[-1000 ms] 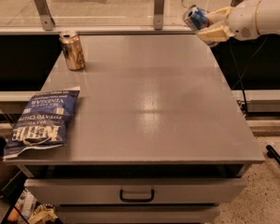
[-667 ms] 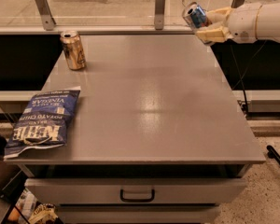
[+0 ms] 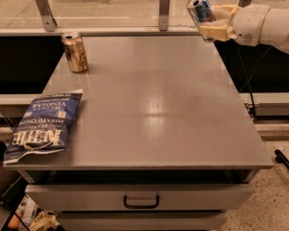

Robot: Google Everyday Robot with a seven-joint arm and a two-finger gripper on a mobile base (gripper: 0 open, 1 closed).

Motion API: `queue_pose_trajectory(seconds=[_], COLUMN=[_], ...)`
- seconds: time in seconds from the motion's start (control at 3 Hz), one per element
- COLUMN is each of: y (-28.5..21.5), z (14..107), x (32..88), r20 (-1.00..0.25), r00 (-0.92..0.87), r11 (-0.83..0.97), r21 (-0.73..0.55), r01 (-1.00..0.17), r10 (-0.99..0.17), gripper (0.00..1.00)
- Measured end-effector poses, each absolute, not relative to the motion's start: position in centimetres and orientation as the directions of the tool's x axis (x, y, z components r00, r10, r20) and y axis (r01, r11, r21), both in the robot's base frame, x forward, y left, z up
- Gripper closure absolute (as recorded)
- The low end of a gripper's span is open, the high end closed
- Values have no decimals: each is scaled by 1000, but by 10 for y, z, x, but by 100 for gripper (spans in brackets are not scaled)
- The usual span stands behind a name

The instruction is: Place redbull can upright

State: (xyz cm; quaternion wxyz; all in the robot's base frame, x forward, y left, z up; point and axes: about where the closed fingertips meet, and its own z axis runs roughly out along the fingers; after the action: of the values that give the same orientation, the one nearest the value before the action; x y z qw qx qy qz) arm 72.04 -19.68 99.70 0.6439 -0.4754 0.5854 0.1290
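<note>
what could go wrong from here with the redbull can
The gripper holds the redbull can tilted, in the air over the far right corner of the table. Released at that tilt, it would likely tip and roll. Set down so near the edge, it might fall off.

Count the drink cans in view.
2: slim blue-and-silver metal can, held tilted in the pincer above the grey table's far right corner; wider gold metal can, standing far left.
</note>
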Motion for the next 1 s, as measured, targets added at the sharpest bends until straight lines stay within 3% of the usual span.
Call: queue_pose_trajectory(seconds=[0.33,1.0], y=[-178,-178], z=[988,999], x=[724,713], r20=[-911,-918], r00=[265,244], r11=[498,472], r21=[-397,-373], r01=[-771,-799], r10=[-316,-312], gripper=[100,100])
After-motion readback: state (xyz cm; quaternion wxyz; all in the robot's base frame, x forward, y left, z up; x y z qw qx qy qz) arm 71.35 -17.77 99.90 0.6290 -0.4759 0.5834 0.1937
